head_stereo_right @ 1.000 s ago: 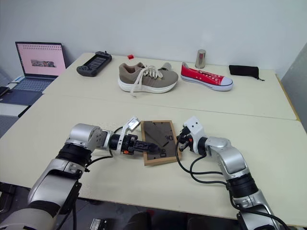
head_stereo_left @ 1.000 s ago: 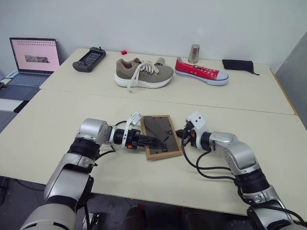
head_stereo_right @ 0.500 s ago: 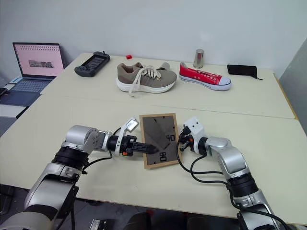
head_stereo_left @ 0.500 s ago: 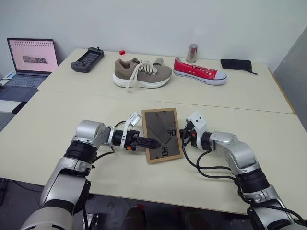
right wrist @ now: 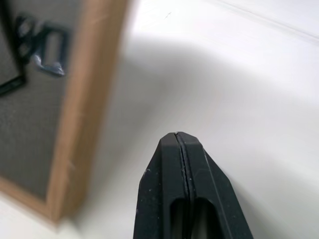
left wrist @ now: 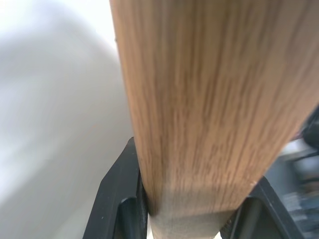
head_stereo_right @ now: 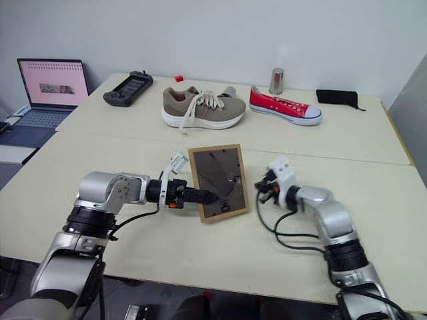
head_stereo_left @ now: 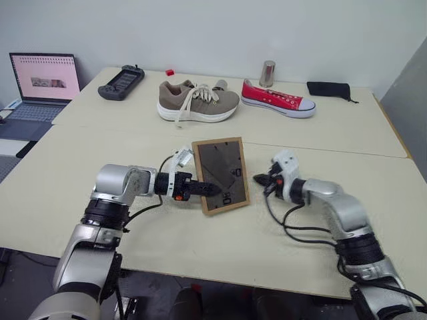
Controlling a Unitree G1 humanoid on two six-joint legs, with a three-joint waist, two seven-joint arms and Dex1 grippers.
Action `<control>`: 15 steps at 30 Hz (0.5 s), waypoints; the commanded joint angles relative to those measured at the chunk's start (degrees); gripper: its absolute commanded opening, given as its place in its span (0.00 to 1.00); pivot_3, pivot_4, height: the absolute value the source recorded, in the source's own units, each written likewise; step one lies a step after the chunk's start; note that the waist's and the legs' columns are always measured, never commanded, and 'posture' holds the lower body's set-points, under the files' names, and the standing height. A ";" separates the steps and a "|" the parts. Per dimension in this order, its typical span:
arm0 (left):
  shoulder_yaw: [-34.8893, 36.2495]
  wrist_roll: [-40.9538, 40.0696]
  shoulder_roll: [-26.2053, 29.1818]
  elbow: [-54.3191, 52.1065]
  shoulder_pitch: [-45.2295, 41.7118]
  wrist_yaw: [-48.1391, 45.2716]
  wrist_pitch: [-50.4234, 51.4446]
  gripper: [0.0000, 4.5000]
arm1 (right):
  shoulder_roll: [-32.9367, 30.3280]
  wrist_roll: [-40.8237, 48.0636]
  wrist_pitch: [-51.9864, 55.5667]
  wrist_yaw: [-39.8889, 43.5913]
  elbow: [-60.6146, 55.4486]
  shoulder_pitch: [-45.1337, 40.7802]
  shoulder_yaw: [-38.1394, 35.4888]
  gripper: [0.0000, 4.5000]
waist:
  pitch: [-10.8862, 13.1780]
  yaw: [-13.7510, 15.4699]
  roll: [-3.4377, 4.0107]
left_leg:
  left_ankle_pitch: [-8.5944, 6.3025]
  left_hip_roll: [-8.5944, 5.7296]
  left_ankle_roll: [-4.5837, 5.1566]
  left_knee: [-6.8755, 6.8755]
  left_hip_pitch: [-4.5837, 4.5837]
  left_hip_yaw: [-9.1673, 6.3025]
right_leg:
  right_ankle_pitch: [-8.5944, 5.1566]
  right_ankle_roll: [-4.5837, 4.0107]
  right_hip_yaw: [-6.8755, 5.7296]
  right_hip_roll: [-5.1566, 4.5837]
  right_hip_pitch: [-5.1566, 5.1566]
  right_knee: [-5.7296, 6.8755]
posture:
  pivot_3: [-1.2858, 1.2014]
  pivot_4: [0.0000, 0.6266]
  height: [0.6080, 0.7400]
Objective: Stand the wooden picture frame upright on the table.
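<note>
Frame tilted up on its lower edge, our left gripper clamped on its side rail

We had the wooden picture frame (head_stereo_left: 221, 175) near the front of the table (head_stereo_left: 80, 160), raised steeply with its dark back panel facing us and its bottom edge at or just above the tabletop — which, we could not tell. Our left gripper (head_stereo_left: 205, 190) reached in level from the left, forearm low over the table, its fingers (left wrist: 119, 209) closed on the frame's left wooden rail. Our right gripper (head_stereo_left: 259, 180) pointed at the frame's right edge, just beside it but apart, fingers pressed together on nothing. We judged the frame light and stiff, its smooth wood likely to pivot in a one-sided pinch — the rails were the place to hold, since the front might be fragile.
</note>
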 commanded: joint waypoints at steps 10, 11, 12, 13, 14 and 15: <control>-2.71 4.73 2.17 0.26 -2.32 -3.38 -13.27 0.29 | -3.34 13.45 6.90 15.15 -2.86 -15.65 2.93 0.67 | 0.01 -0.51 0.02 | -0.01 0.02 0.03 0.02 0.02 0.03 | 0.00 0.01 0.04 0.04 -0.03 -0.05 | 0.52 0.24 1.00; -2.83 4.86 2.17 0.38 -2.54 -3.52 -13.42 0.29 | -2.02 13.09 6.36 14.94 -2.03 -16.68 3.73 0.72 | 0.01 -0.46 0.02 | -0.01 0.02 0.03 0.01 0.02 0.02 | 0.00 0.01 0.03 0.04 -0.04 -0.04 | 0.52 0.24 1.00; -2.92 4.97 2.16 0.52 -2.75 -3.67 -13.53 0.29 | -0.97 12.81 5.89 14.90 -1.42 -17.47 4.40 0.75 | 0.01 -0.41 0.02 | -0.01 0.02 0.03 0.02 0.02 0.01 | 0.00 0.01 0.02 0.04 -0.04 -0.03 | 0.52 0.24 1.00; -3.01 5.08 2.19 0.46 -2.86 -3.86 -13.65 0.29 | 0.07 12.49 5.33 14.80 -0.89 -18.14 5.10 0.80 | 0.01 -0.37 0.02 | -0.01 0.01 0.02 0.02 0.00 0.01 | 0.00 0.01 0.02 0.04 -0.05 -0.02 | 0.52 0.24 1.00; -3.08 5.16 2.23 0.47 -2.95 -4.00 -13.73 0.29 | 0.95 12.17 4.78 14.63 -0.31 -18.70 5.69 0.85 | 0.01 -0.34 0.02 | -0.01 0.01 0.02 0.02 -0.01 0.01 | 0.00 0.01 0.02 0.03 -0.05 -0.02 | 0.52 0.24 1.00; -3.11 5.16 2.28 0.31 -2.95 -4.09 -13.73 0.29 | 2.03 11.58 4.03 14.07 0.44 -19.28 6.30 0.90 | 0.01 -0.33 0.02 | -0.01 0.01 0.02 0.02 -0.01 0.01 | 0.00 0.01 0.02 0.02 -0.05 -0.02 | 0.52 0.24 1.00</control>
